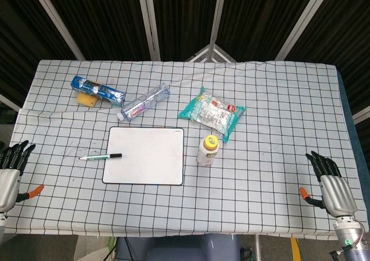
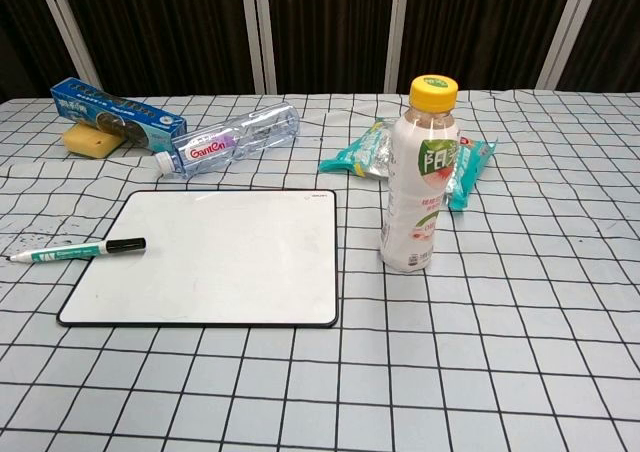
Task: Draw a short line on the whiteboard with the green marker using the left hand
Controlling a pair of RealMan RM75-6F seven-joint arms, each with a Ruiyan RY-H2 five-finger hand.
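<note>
Green-banded and slim, the marker (image 1: 100,156) lies flat at centre left of the head view, its black cap end resting over the whiteboard's (image 1: 147,157) left edge and its body out on the checked cloth (image 1: 272,111), within easy reach for your left hand (image 1: 13,160). That hand sits at the far left edge, fingers apart, holding nothing. Your right hand (image 1: 329,177), lower right, is likewise spread and empty. The board is smooth, glossy and unmarked, with a thin dark rim. A rounded plastic drink bottle (image 2: 420,177) stands upright just right of it.
</note>
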